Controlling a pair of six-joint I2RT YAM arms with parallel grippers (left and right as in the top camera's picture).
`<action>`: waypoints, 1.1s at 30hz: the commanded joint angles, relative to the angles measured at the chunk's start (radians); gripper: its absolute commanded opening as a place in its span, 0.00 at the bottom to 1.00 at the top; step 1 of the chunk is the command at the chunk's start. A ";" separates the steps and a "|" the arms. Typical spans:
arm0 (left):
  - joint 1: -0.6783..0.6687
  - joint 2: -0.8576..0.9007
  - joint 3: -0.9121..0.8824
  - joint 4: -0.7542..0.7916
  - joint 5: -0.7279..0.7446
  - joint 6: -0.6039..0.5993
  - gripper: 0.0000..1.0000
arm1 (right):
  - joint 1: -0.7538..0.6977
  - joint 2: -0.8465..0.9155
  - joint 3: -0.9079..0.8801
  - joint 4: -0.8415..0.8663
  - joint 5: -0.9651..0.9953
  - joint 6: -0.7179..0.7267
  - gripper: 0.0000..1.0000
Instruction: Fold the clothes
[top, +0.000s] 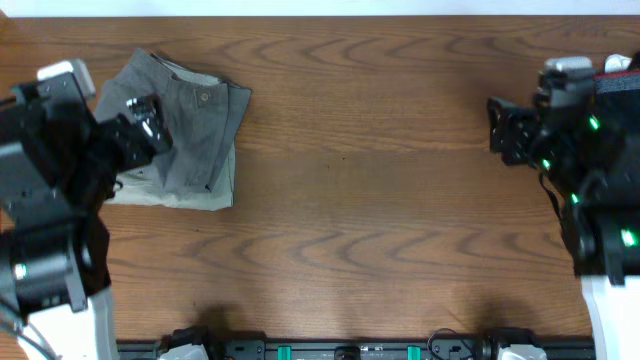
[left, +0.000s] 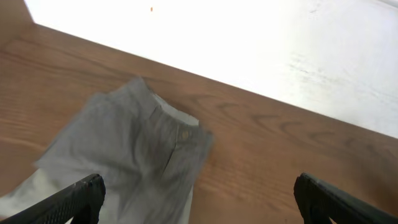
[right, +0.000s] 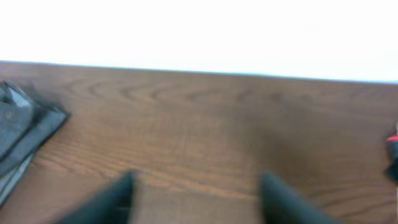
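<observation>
Folded mid-grey trousers (top: 195, 130) with a waistband button lie at the table's far left, on top of a folded light khaki-beige pair (top: 170, 197) whose edge shows beneath. In the left wrist view the grey pair (left: 130, 155) lies below and left of centre. My left gripper (top: 148, 118) hovers over the stack's left part, open and empty (left: 199, 199). My right gripper (top: 497, 128) is at the far right, well away from the clothes, open and empty (right: 196, 196). The stack's edge shows at the left of the right wrist view (right: 22, 134).
The wooden table (top: 380, 200) stretches between the two arms. The table's back edge meets a white wall (left: 249, 43). A red object (right: 393, 140) shows at the right edge of the right wrist view.
</observation>
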 joint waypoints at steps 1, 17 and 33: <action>0.000 -0.035 -0.008 -0.036 -0.080 0.030 0.98 | -0.008 -0.072 0.015 -0.018 0.033 -0.042 0.99; -0.001 -0.025 -0.008 -0.098 -0.116 0.000 0.98 | -0.007 -0.140 0.015 -0.250 0.036 -0.041 0.99; -0.001 -0.003 -0.008 -0.098 -0.116 0.000 0.98 | -0.002 -0.183 -0.038 -0.118 0.061 -0.069 0.99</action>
